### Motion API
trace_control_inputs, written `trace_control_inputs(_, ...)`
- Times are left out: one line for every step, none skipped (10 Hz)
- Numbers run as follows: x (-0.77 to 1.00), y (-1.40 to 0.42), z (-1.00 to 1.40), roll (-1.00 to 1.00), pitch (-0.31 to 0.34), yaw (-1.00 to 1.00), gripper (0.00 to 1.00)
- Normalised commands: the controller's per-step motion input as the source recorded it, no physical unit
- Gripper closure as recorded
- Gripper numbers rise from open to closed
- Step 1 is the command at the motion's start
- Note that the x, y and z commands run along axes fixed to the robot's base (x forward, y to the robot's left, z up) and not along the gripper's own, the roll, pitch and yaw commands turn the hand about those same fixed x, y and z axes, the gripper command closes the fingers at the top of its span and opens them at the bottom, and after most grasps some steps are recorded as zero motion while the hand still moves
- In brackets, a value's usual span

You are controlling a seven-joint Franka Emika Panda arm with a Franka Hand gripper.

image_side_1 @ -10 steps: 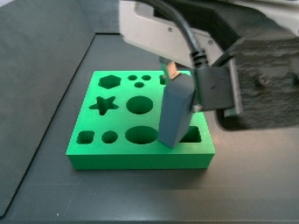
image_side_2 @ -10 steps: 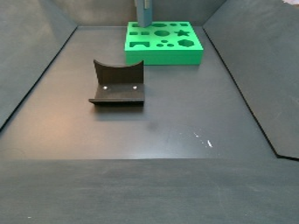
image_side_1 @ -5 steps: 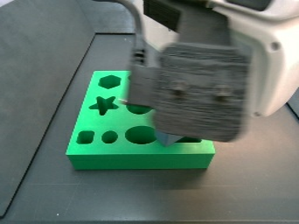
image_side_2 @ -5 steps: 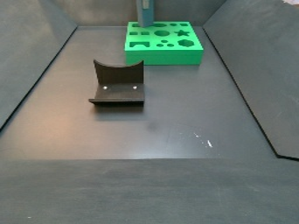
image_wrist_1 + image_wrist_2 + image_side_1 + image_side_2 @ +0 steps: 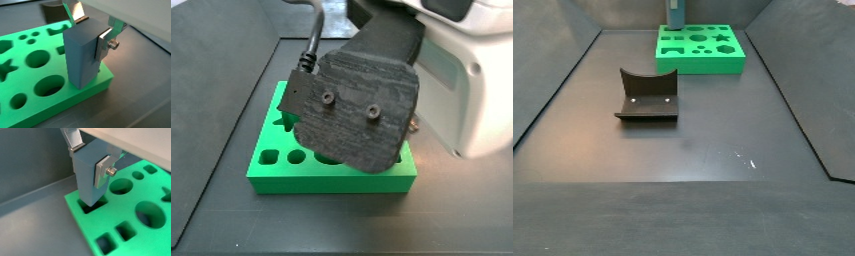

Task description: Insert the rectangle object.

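The gripper [image 5: 90, 159] is parked over a corner of the green shape board [image 5: 143, 228], closed on the rectangle object [image 5: 89, 178]. Both wrist views show the silver fingers [image 5: 105, 42] pressed flat against the block's opposite faces, so the grip looks solid. The slate-blue block stands upright, and in a wrist view its lower end sits just above the rectangular slot [image 5: 93, 205] at the board's corner, so it looks not yet inserted, just hovering.

To finish this well, I'd say keep the block dead vertical and push straight down, slowly, without twisting. The slot seems a snug fit, so any tilt would likely jam an edge against the wall. Only let go once it stops sinking (a half-seated block might tip when released).

As for what holds what: the board has lots of cutouts, including circles [image 5: 37, 59], a star [image 5: 723, 45], a hexagon and smaller rounded holes, and every one I can see is empty including that corner slot. In a side view the arm's dark body hides most of the board [image 5: 331, 175]. Well apart from it, the fixture [image 5: 647, 95] stands on the dark floor [image 5: 714, 140].
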Motion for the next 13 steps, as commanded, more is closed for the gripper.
trace_control_inputs(0.19,0.0,-0.4,0.09,0.0,-0.82,1.0)
trace_control_inputs(0.23,0.0,-0.41,0.14,0.114,-0.57,1.0)
trace_control_inputs(0.06,0.08,-0.46,0.07,0.131,-0.46,1.0)
trace_control_inputs(0.0,0.17,-0.48,0.07,0.131,-0.59,1.0)
trace_control_inputs(0.0,0.06,-0.43,0.03,0.096,-0.44,1.0)
trace_control_inputs(-0.11,0.12,-0.43,0.0,-0.043,-0.1,1.0)
trace_control_inputs(-0.13,0.08,-0.51,0.0,-0.121,-0.05,1.0)
trace_control_inputs(0.0,0.13,-0.49,-0.08,-0.004,-0.33,1.0)
trace_control_inputs(0.0,0.12,-0.34,-0.03,0.003,-0.39,1.0)
trace_control_inputs(0.07,0.04,-0.33,-0.1,0.0,-0.22,1.0)
trace_control_inputs(0.15,0.01,-0.4,-0.19,0.0,-0.21,1.0)
trace_control_inputs(0.05,0.0,-0.46,-0.29,-0.019,-0.09,1.0)
trace_control_inputs(0.01,0.0,-0.36,-0.37,-0.021,-0.02,1.0)
